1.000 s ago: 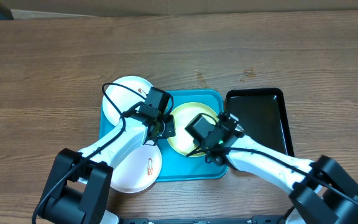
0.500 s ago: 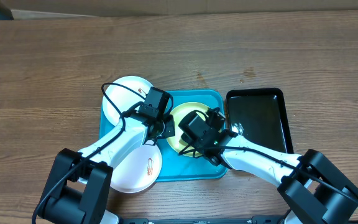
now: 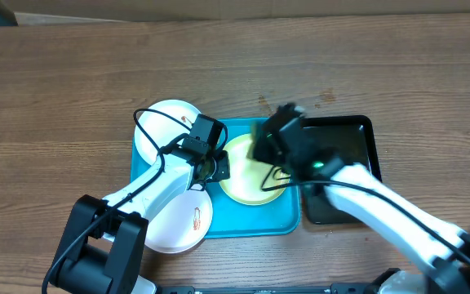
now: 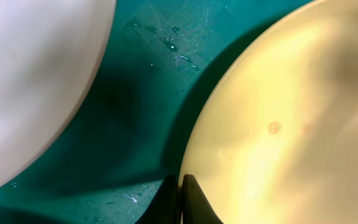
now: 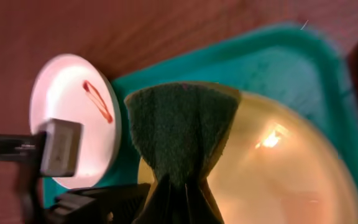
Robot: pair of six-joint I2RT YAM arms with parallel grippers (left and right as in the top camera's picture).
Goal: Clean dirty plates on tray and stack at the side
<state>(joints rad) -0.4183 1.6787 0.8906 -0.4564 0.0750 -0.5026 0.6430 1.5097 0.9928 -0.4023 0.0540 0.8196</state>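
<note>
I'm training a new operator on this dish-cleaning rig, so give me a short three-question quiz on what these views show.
1. True or false: the right claw grips a dark green scouring sponge.
2. Where does the round plate with the yellow-green rim lie? A. in the turquoise plastic rectangular tray; B. in the glossy black tray; C. on the bare wooden table.
3. How many other plates show a reddish smear?

Key: 1 true. 2 A. 3 two: the upper round white plate and the lower round white plate.
</note>
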